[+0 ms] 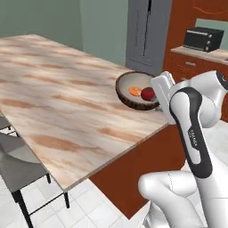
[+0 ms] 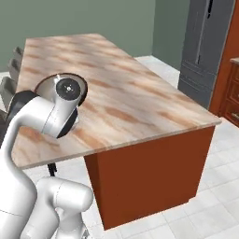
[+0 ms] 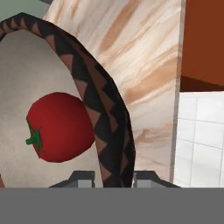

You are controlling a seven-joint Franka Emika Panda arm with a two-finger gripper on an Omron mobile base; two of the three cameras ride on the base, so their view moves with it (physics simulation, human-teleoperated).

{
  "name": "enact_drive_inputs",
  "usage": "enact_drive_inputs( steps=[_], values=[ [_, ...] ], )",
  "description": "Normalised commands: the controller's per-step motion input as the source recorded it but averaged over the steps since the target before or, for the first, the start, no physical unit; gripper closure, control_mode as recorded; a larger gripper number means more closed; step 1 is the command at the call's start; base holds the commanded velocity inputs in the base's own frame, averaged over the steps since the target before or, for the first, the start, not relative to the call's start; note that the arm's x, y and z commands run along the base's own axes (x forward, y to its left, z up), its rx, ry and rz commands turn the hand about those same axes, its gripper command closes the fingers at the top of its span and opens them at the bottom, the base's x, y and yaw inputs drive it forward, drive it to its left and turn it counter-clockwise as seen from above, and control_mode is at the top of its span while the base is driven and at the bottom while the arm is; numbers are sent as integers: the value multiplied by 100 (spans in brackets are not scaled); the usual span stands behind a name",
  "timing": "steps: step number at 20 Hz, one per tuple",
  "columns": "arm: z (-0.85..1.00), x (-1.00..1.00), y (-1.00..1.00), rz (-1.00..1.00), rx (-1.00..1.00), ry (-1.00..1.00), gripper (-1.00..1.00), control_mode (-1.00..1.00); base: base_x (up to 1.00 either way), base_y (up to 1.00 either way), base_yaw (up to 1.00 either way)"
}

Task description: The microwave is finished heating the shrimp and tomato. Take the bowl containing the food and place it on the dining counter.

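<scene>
The dark brown bowl (image 1: 129, 95) sits tilted low over the near right end of the dining counter (image 1: 67, 102). Inside it lie the orange shrimp (image 1: 134, 91) and the red tomato (image 1: 147, 93). My gripper (image 1: 157, 95) is shut on the bowl's right rim. In the hand view the zigzag-patterned bowl rim (image 3: 109, 127) runs down between my fingertips (image 3: 81, 178), with the tomato (image 3: 59, 127) against the beige inside. From the right base view my arm hides most of the bowl (image 2: 44, 82). Whether its base touches the stone I cannot tell.
Grey stools (image 1: 18, 164) stand along the counter's left side. The counter edge (image 3: 177, 87) drops to white floor tiles right beside the bowl. A tall grey fridge (image 1: 147, 31) and a black toaster oven (image 1: 202, 39) stand behind.
</scene>
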Motion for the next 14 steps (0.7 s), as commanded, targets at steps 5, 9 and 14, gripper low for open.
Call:
enact_drive_inputs(
  steps=[5,9,14],
  values=[
    [0,0,0,0,0,0,100,100,13,-50,45],
    [0,0,0,0,0,0,100,100,53,-99,22],
    [0,0,0,0,0,0,100,100,53,-52,34]
  ],
)
